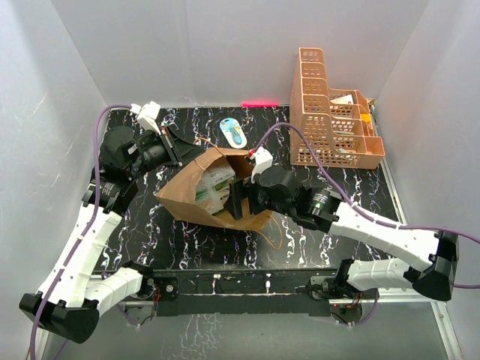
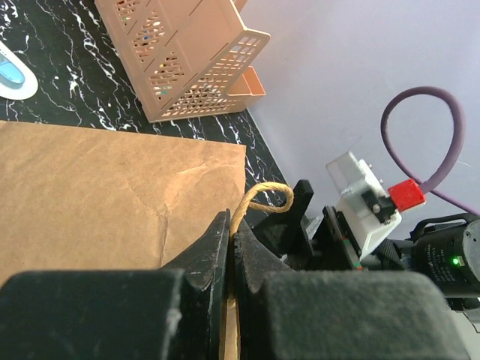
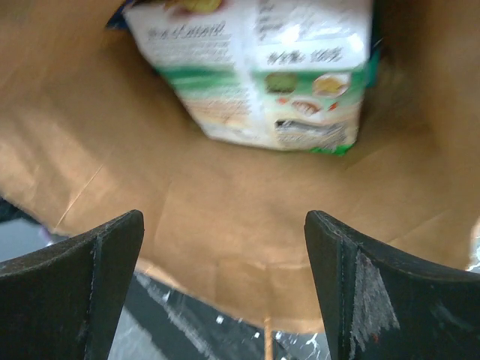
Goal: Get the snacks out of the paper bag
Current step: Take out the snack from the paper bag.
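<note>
With left fingers [image 2: 214,251] clamped on the bag handle [image 2: 262,195], right fingers [image 3: 112,251], apart, should reach deeper and straddle the packet [image 3: 262,67] squarely.

Everything is lit brightly and evenly; the packet [image 3: 262,82] is blurred, and a red glow [image 1: 259,103] is seen far back.

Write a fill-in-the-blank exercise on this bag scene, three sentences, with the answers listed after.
1. The left claw is shut on the paper bag by its twisted ____.
2. The right claw stands ____ at the bag's mouth.
3. The green-and-white snack packet lies ____ the bag.
Missing words: handle; open; inside.
</note>
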Controlling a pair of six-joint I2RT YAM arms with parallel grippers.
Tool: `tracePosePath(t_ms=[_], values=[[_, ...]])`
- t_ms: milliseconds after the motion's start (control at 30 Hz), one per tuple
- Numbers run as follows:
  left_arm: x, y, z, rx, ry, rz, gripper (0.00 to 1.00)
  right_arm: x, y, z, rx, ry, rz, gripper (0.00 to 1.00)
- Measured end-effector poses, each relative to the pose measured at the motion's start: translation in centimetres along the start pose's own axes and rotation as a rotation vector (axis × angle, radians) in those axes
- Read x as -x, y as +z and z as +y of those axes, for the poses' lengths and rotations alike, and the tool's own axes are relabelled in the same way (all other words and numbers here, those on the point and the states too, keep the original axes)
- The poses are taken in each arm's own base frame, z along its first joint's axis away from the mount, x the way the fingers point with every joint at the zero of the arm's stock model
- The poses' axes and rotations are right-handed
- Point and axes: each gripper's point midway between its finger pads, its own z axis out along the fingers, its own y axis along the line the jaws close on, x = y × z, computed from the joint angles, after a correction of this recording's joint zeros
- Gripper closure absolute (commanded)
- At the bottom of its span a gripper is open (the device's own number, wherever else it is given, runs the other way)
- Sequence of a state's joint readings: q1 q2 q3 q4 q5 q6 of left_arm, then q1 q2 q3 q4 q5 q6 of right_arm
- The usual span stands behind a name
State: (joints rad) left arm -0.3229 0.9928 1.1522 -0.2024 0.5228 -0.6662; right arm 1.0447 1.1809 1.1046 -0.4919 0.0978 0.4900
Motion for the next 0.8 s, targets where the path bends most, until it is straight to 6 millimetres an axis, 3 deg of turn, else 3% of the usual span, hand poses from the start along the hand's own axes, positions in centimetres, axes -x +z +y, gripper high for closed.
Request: tracePosePath(t_ms=[100, 467, 800], values=[[-0.1, 0.0, 0.2, 0.008, -0.003, 0.005, 1.0, 1.5, 0.5, -1.5, -0.065, -0.011, -0.09, 0.1], [-0.4, -0.3, 0.4, 0.028, -0.008, 0.015, 1.0, 3.6, 4.5, -1.8, -0.058, -0.024, -0.306, 0.01], [0.1, -0.5, -0.1, 0.024, 0.0, 0.009, 1.0, 3.5, 8.3, -5.7, -0.226, 0.02, -0.39, 0.01]])
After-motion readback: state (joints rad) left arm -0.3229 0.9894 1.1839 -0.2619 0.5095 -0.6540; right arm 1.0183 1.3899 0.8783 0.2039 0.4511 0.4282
